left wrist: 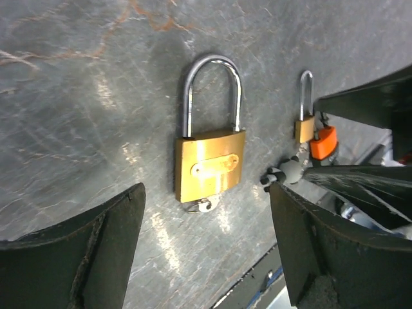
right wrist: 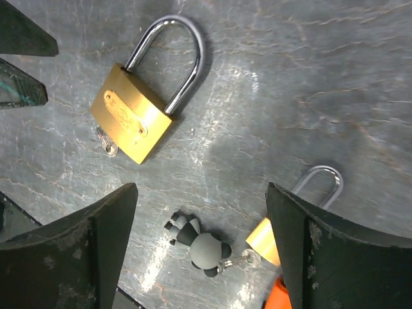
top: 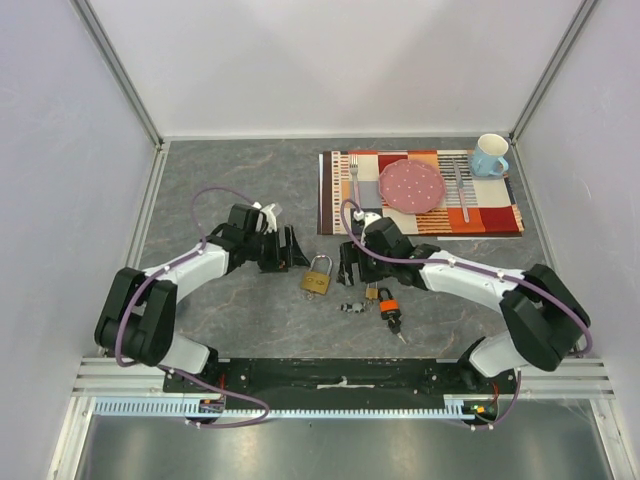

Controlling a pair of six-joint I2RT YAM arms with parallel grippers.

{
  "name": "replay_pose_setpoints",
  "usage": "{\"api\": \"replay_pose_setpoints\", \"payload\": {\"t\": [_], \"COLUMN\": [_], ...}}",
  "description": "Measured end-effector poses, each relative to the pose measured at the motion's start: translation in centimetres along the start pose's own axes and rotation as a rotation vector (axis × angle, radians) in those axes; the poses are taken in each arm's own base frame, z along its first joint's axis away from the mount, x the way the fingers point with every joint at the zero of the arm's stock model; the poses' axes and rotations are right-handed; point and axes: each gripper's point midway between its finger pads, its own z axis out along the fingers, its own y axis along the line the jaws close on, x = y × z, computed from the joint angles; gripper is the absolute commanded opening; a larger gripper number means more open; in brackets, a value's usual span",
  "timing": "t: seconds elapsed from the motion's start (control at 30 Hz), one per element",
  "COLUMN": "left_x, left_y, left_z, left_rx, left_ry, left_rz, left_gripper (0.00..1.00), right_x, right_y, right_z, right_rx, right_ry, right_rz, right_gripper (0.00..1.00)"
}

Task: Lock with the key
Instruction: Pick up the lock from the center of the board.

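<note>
Both pincers are spread wide and hold nothing. Nearest in the top view, just below mid-frame, lies a small bunch: a small brass padlock [right wrist: 262,239], an orange padlock [top: 388,305] and a little grey figure charm [right wrist: 205,248]. The right wrist view shows them between the right pincer's fingers, and I cannot tell whether the fingers touch them.

A little farther back, at mid-frame, the large brass padlock [top: 317,276] lies flat on the grey tabletop [top: 250,320]. The left pincer [top: 296,252] is just to its left and the right pincer [top: 348,266] just to its right, and neither touches it. Both legs of its steel shackle meet the body, and a silver key [left wrist: 201,206] pokes out of the bottom edge. The brass face carries an oval stamped plate, its writing too blurred to read.

Farthest, in the upper right, a striped placemat [top: 330,200] carries a pink plate [top: 411,185], a fork [top: 353,175] and a second utensil [top: 462,190]. A blue mug [top: 489,155] stands at its far right corner.
</note>
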Motion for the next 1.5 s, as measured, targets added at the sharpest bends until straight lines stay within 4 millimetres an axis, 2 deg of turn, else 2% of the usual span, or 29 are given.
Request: {"api": "replay_pose_setpoints", "payload": {"t": [0.13,0.3,0.4,0.5,0.57,0.77,0.97,1.1,1.17,1.5], "left_x": [0.7,2.3,3.5,3.5,3.7,3.9,4.0,4.0,4.0,4.0], "left_y": [-0.6,0.0,0.6,0.6,0.7,0.9,1.1,1.0,1.0,1.1], "left_z": [0.6,1.8,2.4,2.7,3.2,3.6,3.8,3.9,3.9,3.9], "left_rx": [0.067,0.098,0.096,0.104,0.115,0.133,0.152,0.168,0.175,0.206], "left_ry": [0.033,0.087,0.126,0.127,0.140,0.148,0.153,0.153,0.154,0.153], "left_rz": [-0.021,-0.060,-0.093,-0.098,-0.112,-0.126,-0.151,-0.158,-0.165,-0.208], "left_gripper": [0.80,0.70,0.64,0.56,0.46,0.34,0.32,0.32,0.32,0.32], "right_x": [1.6,2.9,2.6,2.3,2.1,1.9,1.5,1.6,1.6,0.9], "right_y": [0.7,1.8,2.8,3.6,4.4,5.3,5.2,5.0,4.6,4.0], "right_z": [1.7,3.5,4.2,4.7,5.3,6.0,6.1,6.1,6.3,7.0], "right_rx": [-0.060,-0.113,-0.162,-0.205,-0.254,-0.324,-0.360,-0.378,-0.387,-0.491], "right_ry": [0.059,0.106,0.095,0.082,0.067,0.046,0.001,-0.028,-0.038,-0.112], "right_rz": [0.036,0.084,0.119,0.156,0.201,0.265,0.335,0.370,0.397,0.512], "right_gripper": [0.74,0.69,0.68,0.67,0.65,0.64,0.59,0.46,0.44,0.48]}}
